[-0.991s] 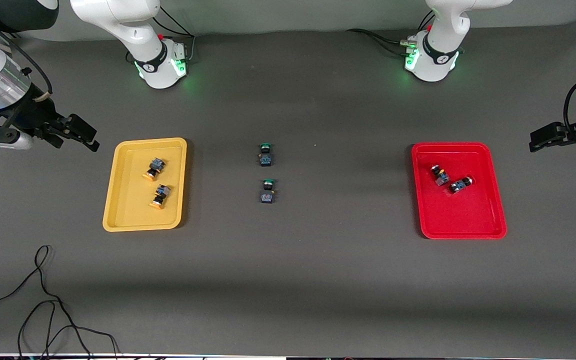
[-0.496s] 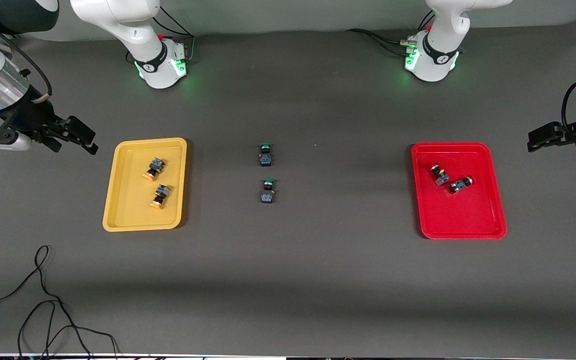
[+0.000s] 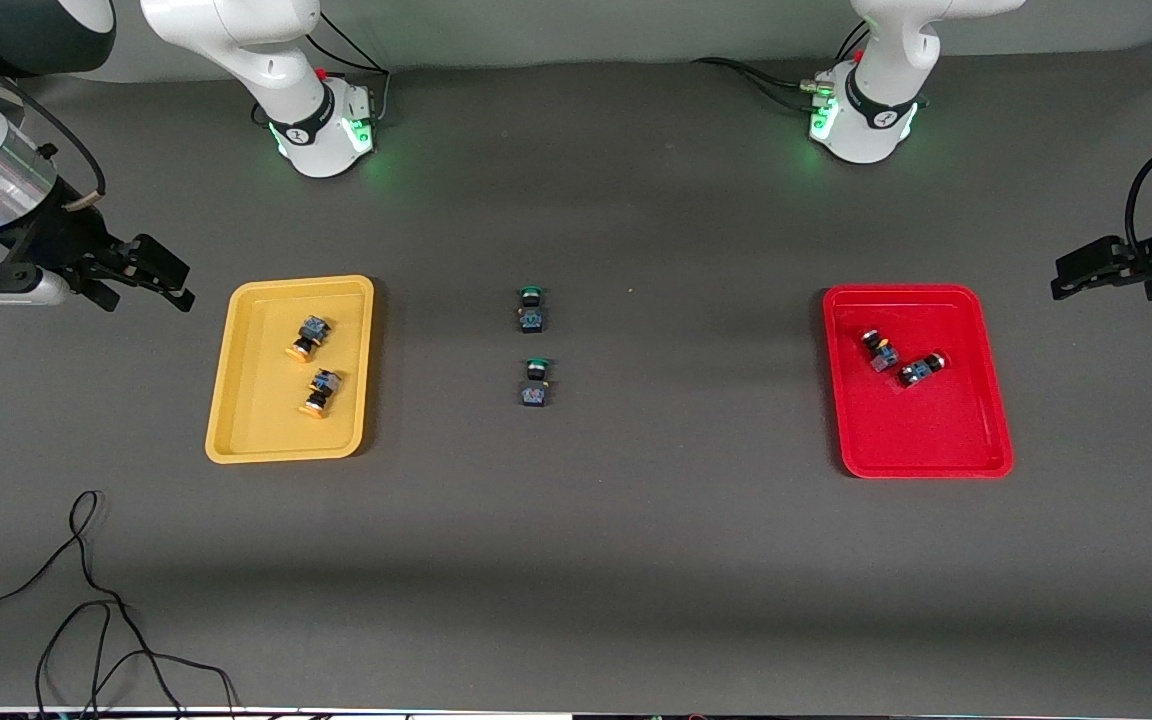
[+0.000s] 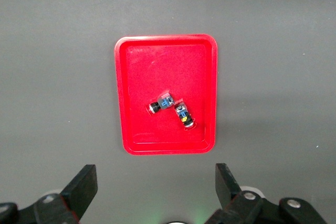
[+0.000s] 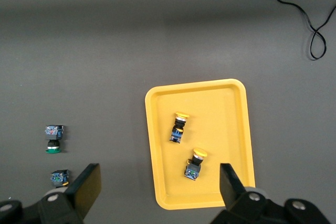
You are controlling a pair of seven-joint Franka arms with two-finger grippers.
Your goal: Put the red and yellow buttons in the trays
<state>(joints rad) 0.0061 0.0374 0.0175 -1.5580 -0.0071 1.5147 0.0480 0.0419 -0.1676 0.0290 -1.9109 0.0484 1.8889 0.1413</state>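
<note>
Two yellow-capped buttons [image 3: 307, 338] [image 3: 320, 392] lie on their sides in the yellow tray [image 3: 256, 420]. Two red-capped buttons [image 3: 879, 351] [image 3: 921, 369] lie touching in the red tray [image 3: 926, 430]. My right gripper [image 3: 176, 283] is open and empty, up in the air beside the yellow tray toward the right arm's end of the table. My left gripper [image 3: 1066, 278] is open and empty beside the red tray toward the left arm's end. The right wrist view shows the yellow tray [image 5: 220, 103] and its buttons [image 5: 178, 126] [image 5: 195, 163]. The left wrist view shows the red tray [image 4: 157, 61] and its buttons [image 4: 160, 105] [image 4: 184, 116].
Two green-capped switches [image 3: 531, 308] [image 3: 534, 382] sit on the dark table midway between the trays, one nearer the front camera than the other. A loose black cable [image 3: 86, 600] lies by the table's front edge at the right arm's end.
Both grippers have hardly moved. The buttons and trays have not moved.
</note>
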